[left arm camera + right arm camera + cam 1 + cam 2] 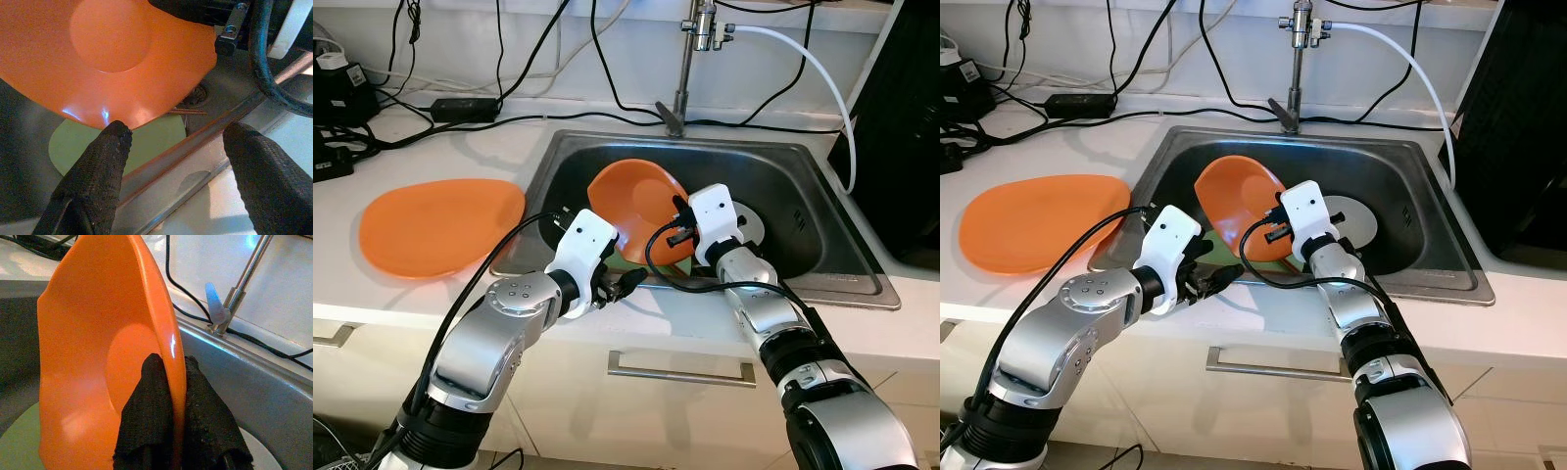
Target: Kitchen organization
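Lettering: none legible on any surface, neither on the black power brick on the counter nor on the white wrist housings.

Right gripper clamped on the rim of an orange bowl, one black finger inside the wall and the other outside, pinching it tight. Bowl held tilted on edge above the steel sink, hollow side turned toward the robot's left.

Left gripper with fingers spread wide apart, gripping nothing, poised at the sink's front rim just beside the bowl's lower edge. One fingertip very near that edge; contact not decidable.

Seen from the left wrist: the bowl's inside with its round bottom, a pale green plate lying flat on the sink floor beneath it, and a drain partly hidden behind the bowl's edge. From the head, just a green sliver of that plate between the two wrists.

Seen from the right wrist: the bowl's inside, the faucet with its lever, and a black cable trailing along the counter behind the sink. Also a white disc on the sink floor, clearer from the head.

Seen from the head: a flat orange plate on the white counter, left of the sink and well apart from the bowl; a white hose running from the faucet; a drawer handle below the sink.
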### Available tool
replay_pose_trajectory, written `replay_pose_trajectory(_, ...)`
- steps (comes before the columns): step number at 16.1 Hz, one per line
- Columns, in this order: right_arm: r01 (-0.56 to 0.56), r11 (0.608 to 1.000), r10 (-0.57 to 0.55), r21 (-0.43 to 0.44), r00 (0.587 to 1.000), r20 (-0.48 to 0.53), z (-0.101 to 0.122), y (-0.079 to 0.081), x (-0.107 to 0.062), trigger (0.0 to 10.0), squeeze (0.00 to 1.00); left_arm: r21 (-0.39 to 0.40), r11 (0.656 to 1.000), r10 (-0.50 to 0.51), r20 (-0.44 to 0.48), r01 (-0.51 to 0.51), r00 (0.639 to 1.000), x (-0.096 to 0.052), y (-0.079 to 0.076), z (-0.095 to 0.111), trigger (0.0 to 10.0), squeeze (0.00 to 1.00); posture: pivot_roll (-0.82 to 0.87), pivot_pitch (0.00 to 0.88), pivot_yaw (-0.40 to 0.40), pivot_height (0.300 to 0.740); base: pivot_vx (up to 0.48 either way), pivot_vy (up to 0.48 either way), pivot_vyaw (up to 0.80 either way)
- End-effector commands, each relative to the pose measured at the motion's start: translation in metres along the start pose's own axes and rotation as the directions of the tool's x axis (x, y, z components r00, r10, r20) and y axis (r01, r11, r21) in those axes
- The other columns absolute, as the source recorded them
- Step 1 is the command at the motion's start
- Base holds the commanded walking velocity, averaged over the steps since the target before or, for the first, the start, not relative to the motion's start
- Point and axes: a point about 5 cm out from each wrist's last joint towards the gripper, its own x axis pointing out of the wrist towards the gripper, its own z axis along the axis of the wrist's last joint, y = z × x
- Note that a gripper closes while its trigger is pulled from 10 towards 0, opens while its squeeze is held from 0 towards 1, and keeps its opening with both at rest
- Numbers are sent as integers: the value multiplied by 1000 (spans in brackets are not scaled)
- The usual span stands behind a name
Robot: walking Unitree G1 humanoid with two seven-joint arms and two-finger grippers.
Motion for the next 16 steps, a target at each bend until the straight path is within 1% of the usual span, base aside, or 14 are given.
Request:
replay_pose_trajectory(1,0,1000,0,-6,999,49,10,-2,3,10000,894,8,1000,4,-5,-4,1000,1,0,0,10000,0,117,0,6,740,0,0,0)
replay_pose_trajectory(2,4,1000,-4,-10,999,49,10,-2,3,10000,851,8,1000,4,-5,-4,1000,1,0,0,10000,0,117,0,6,740,0,0,0)
replay_pose_trajectory(3,6,1000,-5,-11,999,48,10,-2,3,10000,631,10,1000,3,-6,-3,1000,1,0,0,10000,0,116,0,8,740,0,0,0)
replay_pose_trajectory(4,3,1000,-3,-10,999,48,10,-2,3,10000,0,9,1000,2,-5,-2,1000,1,0,-1,10000,0,116,0,8,740,0,0,0)
replay_pose_trajectory(10,12,1000,-11,-9,999,51,11,-4,4,10000,0,12,1000,5,-2,-5,1000,1,2,0,10000,0,118,0,6,740,0,0,0)
replay_pose_trajectory(12,15,1000,-15,-4,998,59,13,-4,4,10000,0,16,999,29,13,-29,999,2,4,1,10000,0,118,0,6,740,0,0,0)
replay_pose_trajectory(13,16,1000,-16,-1,998,65,14,-5,5,10000,0,19,998,52,27,-53,998,2,7,3,10000,0,116,0,7,740,0,0,0)
replay_pose_trajectory(14,12,1000,-13,15,997,72,16,-4,5,10000,0,14,994,106,72,-107,992,2,13,9,10000,0,116,0,7,740,0,0,0)
replay_pose_trajectory(15,2,997,-8,72,996,83,19,-4,6,10000,0,-9,982,187,128,-187,974,2,23,17,10000,0,116,0,7,740,0,0,0)
replay_pose_trajectory(16,-6,995,-4,102,996,91,21,-4,7,10000,0,-12,973,228,147,-229,963,1,29,20,10000,0,116,0,7,740,0,0,0)
